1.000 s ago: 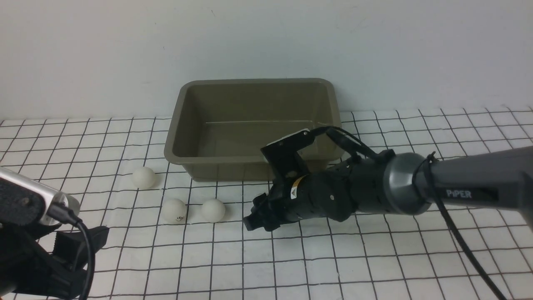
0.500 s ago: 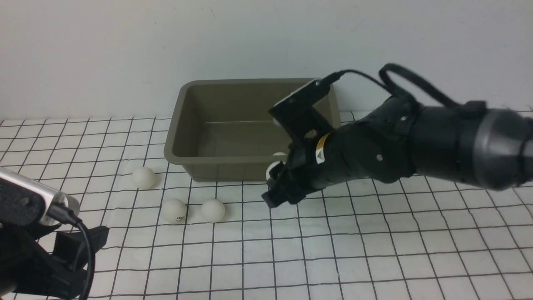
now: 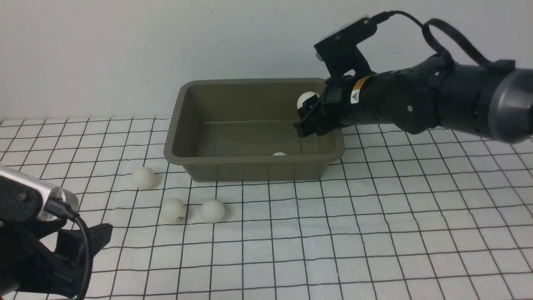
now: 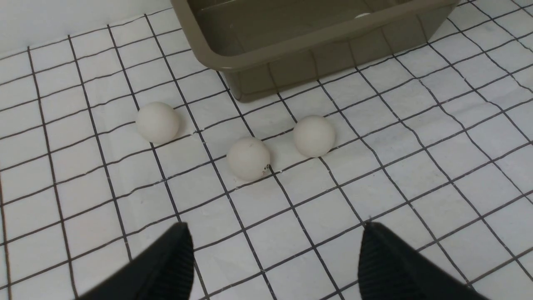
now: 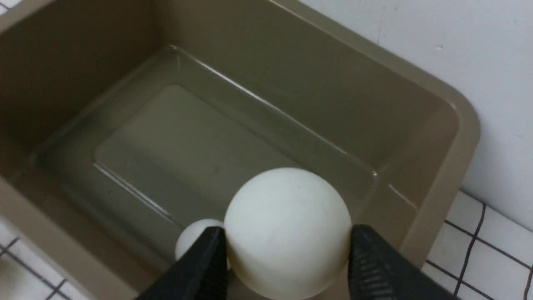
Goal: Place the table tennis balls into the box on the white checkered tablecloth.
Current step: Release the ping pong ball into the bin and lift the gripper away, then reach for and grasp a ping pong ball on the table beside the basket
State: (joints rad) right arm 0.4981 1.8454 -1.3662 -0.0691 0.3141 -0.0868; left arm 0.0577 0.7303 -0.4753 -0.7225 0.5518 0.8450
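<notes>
Moved: the right arm [image 3: 416, 102] has lifted from low over the cloth in front of the box and now reaches across the box's right end, carrying a ball with it; the left arm and the loose balls lie as before.
Cloth: the white checkered tablecloth [image 3: 374, 233] covers the whole worktop up to the wall, slightly wrinkled.
Box: the olive-brown box [image 3: 250, 166] stands at the cloth's far edge, about midway along it, open side up.
Right gripper: the right gripper [image 5: 287, 250] is clamped on a white ball, one finger on each side of it.
Left gripper: the left gripper [image 4: 275, 233] hangs over the cloth's near left corner, fingers spread wide, nothing between them.
Held ball: the held ball [image 3: 307, 100] is above the inside of the box at its right end, clear of the box floor.
Ball in box: a second ball [image 3: 279, 154] lies on the box floor against the near wall, right of the middle.
Loose balls: three on the cloth by the box's near left corner: the leftmost ball [image 3: 143, 177], the marked ball [image 3: 174, 210] and the third ball [image 3: 213, 210], none touching.
</notes>
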